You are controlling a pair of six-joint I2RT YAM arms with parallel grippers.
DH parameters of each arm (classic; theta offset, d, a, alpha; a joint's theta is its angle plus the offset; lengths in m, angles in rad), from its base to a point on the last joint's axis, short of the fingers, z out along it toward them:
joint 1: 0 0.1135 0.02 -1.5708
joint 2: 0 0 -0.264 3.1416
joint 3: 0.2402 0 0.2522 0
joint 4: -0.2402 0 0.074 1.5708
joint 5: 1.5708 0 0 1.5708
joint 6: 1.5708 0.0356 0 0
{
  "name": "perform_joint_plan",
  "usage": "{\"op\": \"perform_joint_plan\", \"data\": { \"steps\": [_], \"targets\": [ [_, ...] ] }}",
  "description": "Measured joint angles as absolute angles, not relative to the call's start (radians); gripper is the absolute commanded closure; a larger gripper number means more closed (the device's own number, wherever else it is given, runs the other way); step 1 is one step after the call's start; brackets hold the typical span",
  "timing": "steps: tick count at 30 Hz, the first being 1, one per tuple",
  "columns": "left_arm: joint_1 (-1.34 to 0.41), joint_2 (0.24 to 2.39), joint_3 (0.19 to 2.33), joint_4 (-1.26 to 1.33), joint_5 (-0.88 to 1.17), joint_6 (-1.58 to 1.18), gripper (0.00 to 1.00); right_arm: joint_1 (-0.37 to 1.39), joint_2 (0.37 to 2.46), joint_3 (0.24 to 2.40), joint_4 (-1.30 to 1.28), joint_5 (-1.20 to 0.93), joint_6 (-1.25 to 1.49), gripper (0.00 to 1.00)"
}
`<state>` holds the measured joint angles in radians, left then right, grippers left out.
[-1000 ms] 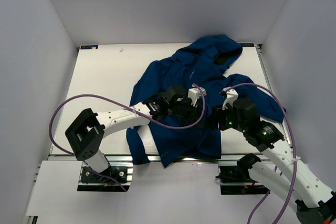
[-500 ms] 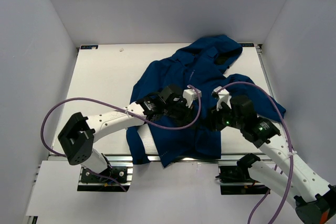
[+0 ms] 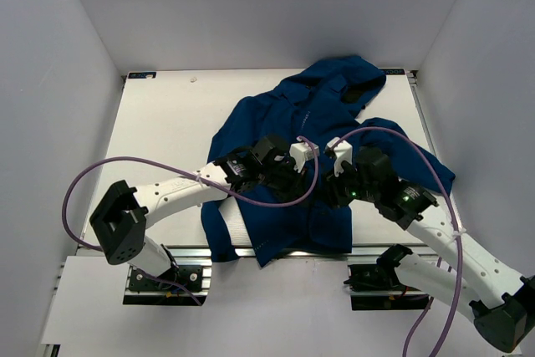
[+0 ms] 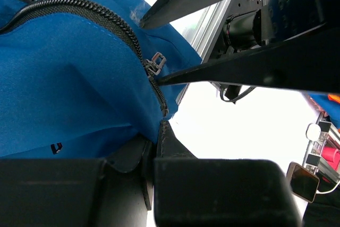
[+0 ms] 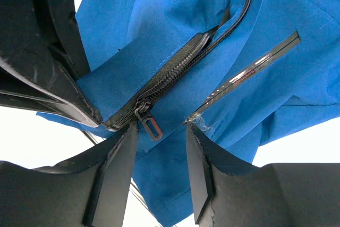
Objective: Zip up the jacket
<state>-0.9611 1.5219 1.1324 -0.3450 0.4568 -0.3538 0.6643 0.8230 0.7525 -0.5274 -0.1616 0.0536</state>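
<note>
The dark blue hooded jacket lies across the table's middle and right, hood at the back. My left gripper is shut on the jacket's bottom hem beside the zipper's lower end, lifting it. The zipper slider sits just above that pinch. My right gripper is open, its fingers straddling the fabric right below the slider and its pull tab. The zipper teeth run up and away from it. A dark pocket zip shows to the right.
The white table has a metal rail along its near edge. Purple cables loop from both arms. White walls close in on three sides.
My right gripper has moved left toward the left gripper and the zipper's lower end. The left arm has shifted slightly left, still holding the hem.
</note>
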Motion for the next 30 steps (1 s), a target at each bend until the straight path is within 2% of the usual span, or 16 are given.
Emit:
{"op": "perform_joint_plan", "data": {
  "steps": [7,12,23,24,26,27,29,30],
  "targets": [
    [-0.958,1.515,1.132,-0.345,0.462,-0.351,1.00,0.698,0.851,0.757,-0.527,-0.136,0.048,0.56],
    [-0.957,1.512,1.132,-0.345,0.475,-0.348,1.00,0.721,0.865,0.757,-0.524,-0.120,0.050,0.63],
    [-0.957,1.512,1.132,-0.344,0.498,-0.348,1.00,0.730,0.865,0.756,-0.476,-0.100,0.069,0.64],
    [-0.957,1.512,1.132,-0.344,0.500,-0.348,1.00,0.730,0.865,0.756,-0.468,-0.100,0.069,0.72],
    [-0.957,1.512,1.132,-0.344,0.503,-0.348,1.00,0.735,0.865,0.754,-0.452,-0.100,0.073,0.80],
    [-0.956,1.512,1.132,-0.344,0.504,-0.348,1.00,0.736,0.865,0.754,-0.445,-0.100,0.073,0.88],
    [-0.953,1.510,1.132,-0.341,0.504,-0.348,1.00,0.736,0.865,0.754,-0.442,-0.104,0.075,0.92],
    [-0.950,1.510,1.132,-0.339,0.503,-0.348,1.00,0.737,0.865,0.754,-0.440,-0.107,0.076,0.99]
  ]
}}
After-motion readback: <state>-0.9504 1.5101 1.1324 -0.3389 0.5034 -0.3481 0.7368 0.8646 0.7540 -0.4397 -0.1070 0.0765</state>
